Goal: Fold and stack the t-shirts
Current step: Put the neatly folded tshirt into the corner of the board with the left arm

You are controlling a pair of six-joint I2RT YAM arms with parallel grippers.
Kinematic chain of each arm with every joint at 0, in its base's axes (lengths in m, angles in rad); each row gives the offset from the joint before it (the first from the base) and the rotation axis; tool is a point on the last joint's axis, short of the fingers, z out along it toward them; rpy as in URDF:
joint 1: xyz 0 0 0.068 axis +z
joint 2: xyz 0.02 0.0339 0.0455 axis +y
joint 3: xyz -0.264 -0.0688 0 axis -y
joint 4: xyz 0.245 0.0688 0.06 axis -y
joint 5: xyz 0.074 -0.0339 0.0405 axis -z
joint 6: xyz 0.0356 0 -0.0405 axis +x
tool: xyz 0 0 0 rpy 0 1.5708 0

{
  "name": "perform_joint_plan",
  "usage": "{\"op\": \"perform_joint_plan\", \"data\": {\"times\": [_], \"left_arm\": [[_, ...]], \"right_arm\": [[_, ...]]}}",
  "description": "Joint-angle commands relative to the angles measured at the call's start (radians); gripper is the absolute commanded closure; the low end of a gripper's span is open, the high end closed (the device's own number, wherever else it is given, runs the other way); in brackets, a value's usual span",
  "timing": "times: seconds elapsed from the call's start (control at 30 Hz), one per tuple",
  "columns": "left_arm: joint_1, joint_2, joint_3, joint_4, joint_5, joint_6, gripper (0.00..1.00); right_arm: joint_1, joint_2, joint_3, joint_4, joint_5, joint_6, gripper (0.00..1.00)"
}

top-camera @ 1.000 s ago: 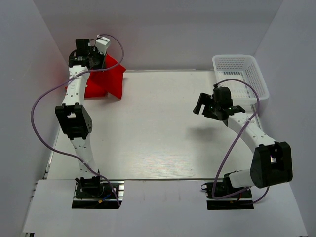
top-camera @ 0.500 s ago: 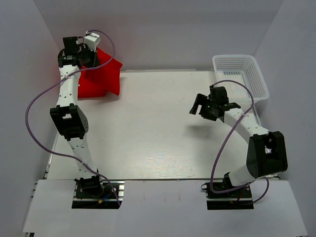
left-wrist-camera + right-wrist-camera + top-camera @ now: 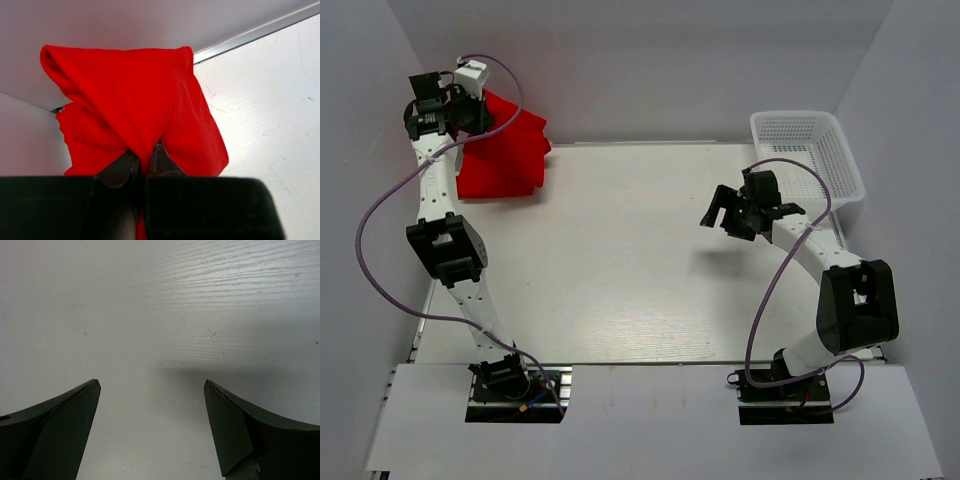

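One container on show: the white mesh basket (image 3: 808,150), parked at the far right corner of the table (image 3: 620,270), its pale mesh floor in view from rim to rim.

Over at the far left corner sits the red t-shirt (image 3: 505,150), bunched and creased, crowded in where the left wall (image 3: 370,200) meets the back wall (image 3: 650,70). The left gripper (image 3: 144,159) has its fingers pinched tight on a fold of that cloth. The wrist view shows red spilling out either side of the nip and rising toward the corner. One garment or several in that bunch? Can't tell from here. The low end of the bundle looks to rest at the table's back-left edge, right by the metal strip (image 3: 250,36) that runs along the back.

Right side now: the right gripper (image 3: 151,384) hangs over white tabletop with its fingers spread wide and only table between them. It's near the basket, on the inboard side, not touching it.

Room to move: the left arm (image 3: 445,245) is stretched up close against the left wall, tight quarters there. A broad stretch of table lies between the two grippers, which are well apart.
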Motion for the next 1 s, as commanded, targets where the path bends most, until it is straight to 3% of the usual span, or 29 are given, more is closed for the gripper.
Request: {"op": "perform_joint_plan", "data": {"times": [0.0, 0.5, 0.83, 0.97], "left_arm": [[0.029, -0.007, 0.037, 0.062, 0.059, 0.007, 1.0], [0.086, 0.159, 0.027, 0.203, -0.12, 0.016, 1.0], [0.115, 0.246, 0.027, 0.299, -0.365, -0.003, 1.0], [0.115, 0.268, 0.048, 0.29, -0.353, -0.003, 1.0]], "right_arm": [[0.006, 0.014, 0.049, 0.017, -0.024, 0.014, 0.1], [0.006, 0.081, 0.126, -0.023, -0.027, 0.025, 0.1], [0.011, 0.157, 0.199, -0.061, -0.021, 0.026, 0.1], [0.018, 0.195, 0.235, -0.074, -0.039, 0.029, 0.1]]}}
